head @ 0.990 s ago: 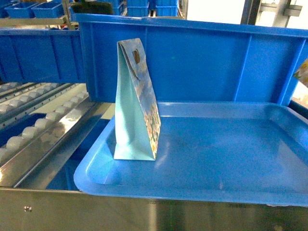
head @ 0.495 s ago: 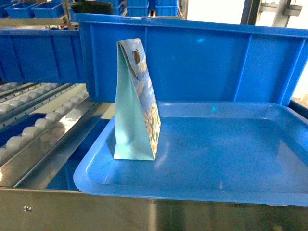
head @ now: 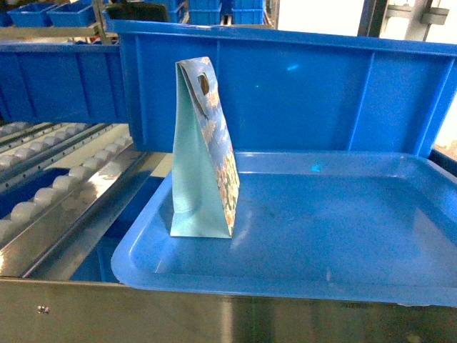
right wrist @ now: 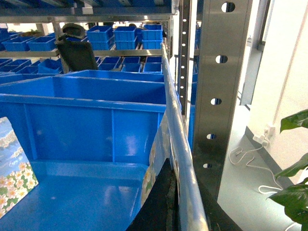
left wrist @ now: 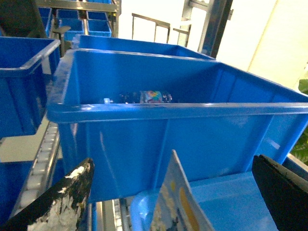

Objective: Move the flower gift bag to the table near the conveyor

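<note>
Only partly seen, left end effector (left wrist: 173, 192) spread — flower gift bag (head: 203, 153) upright, right one shut.

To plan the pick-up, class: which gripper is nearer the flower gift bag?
Left. The left gripper is open, still short of the flower gift bag; the right gripper sits off to its side, near the steel rail.

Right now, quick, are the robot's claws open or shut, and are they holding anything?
Left claw: open, holding nothing, its two fingers spread, still short of the flower bag.
Right claw: shut; cannot tell whether it is holding anything.
</note>
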`<state>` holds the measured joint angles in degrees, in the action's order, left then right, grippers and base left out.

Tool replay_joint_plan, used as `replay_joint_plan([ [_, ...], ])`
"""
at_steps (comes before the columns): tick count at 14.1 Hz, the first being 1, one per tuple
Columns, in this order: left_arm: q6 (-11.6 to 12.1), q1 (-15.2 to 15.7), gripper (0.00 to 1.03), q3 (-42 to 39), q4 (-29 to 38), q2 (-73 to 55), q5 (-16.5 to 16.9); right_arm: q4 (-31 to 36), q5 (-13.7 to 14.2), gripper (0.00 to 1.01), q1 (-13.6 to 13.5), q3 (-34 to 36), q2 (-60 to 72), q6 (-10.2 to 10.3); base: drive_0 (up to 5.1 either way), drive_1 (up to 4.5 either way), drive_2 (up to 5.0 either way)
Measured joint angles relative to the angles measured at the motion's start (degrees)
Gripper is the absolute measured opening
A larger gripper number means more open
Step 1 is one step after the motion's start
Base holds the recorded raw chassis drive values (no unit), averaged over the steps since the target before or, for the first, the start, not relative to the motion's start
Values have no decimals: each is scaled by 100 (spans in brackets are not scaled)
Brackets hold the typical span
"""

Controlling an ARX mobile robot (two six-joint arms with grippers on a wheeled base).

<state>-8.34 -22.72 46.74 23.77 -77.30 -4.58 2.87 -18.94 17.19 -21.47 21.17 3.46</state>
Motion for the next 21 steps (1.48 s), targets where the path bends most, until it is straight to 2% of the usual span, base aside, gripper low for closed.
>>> replay_joint_plan([
  [3,76,-533,98,350,-212,-647,-96,0,0,2,0,0,4,0,0,0,0],
  [4,144,-721,98,483,-297,-909,-278,2,0,2,0,2,4,0,0,0,0],
  [6,201,-892,98,710,-490,-1198,-516,0,0,2,0,2,4,0,0,0,0],
  [7,170,-931,98,793,-627,-1305,-763,0,0,2,0,2,4,0,0,0,0],
  [10,-195,-866,98,839,-1080,-1532,-892,2,0,2,0,2,4,0,0,0,0],
  [12,-245,-841,81,787,-1165,-1565,-1104,4,0,2,0,2,4,0,0,0,0],
  [14,-247,-835,60,695,-1172,-1646,-1211,2,0,2,0,2,4,0,0,0,0],
  [15,-350,-809,29,623,-1185,-1674,-1239,2,2,2,0,2,4,0,0,0,0],
  [17,-321,-793,3,535,-984,-1672,-1355,2,0,2,0,2,4,0,0,0,0],
  [21,131,-682,2,142,-525,-1097,-1692,2,0,2,0,2,4,0,0,0,0],
])
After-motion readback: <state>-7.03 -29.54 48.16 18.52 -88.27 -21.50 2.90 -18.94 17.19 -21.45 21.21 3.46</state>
